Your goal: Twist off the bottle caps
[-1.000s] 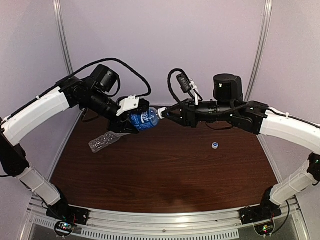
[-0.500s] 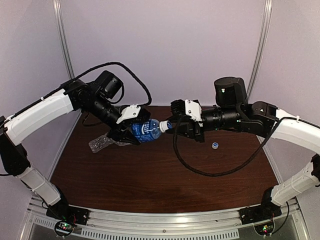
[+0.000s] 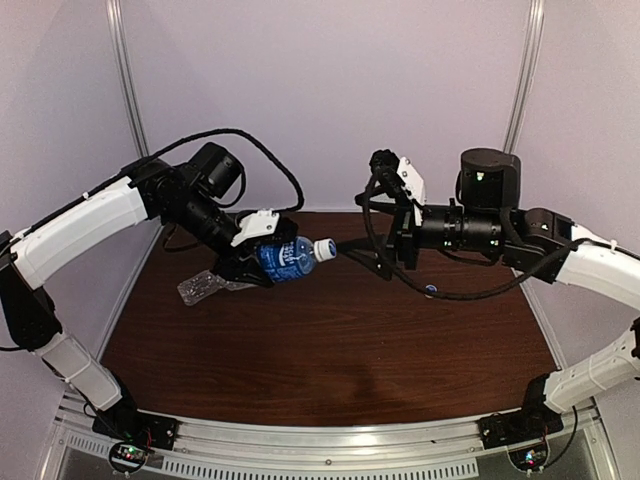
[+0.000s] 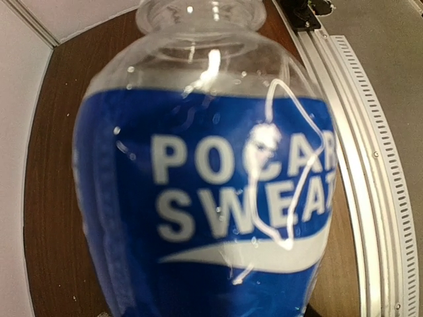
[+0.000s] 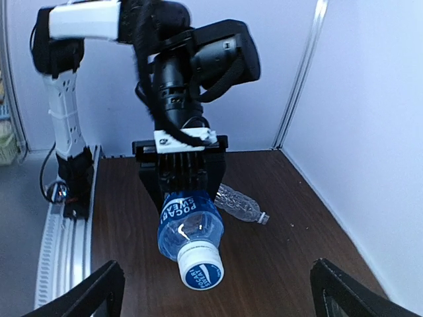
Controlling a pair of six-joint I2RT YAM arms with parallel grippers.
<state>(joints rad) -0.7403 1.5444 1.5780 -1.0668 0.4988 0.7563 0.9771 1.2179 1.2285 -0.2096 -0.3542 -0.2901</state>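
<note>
Your left gripper (image 3: 256,263) is squeezing the blue bottle (image 3: 285,258) and holds it up in the air, in the middle of the top view. Its white cap (image 3: 323,248) is on and points right. Your right gripper (image 5: 217,265) has its jaws wide open, near the cap but not touching it. The other bottle (image 3: 205,286) lies on the table (image 3: 330,350), at the left.

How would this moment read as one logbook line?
left fingers: gripping blue-label bottle midair | cap: on | right fingers: open, clear of cap | unlabelled bottle: on table
</note>
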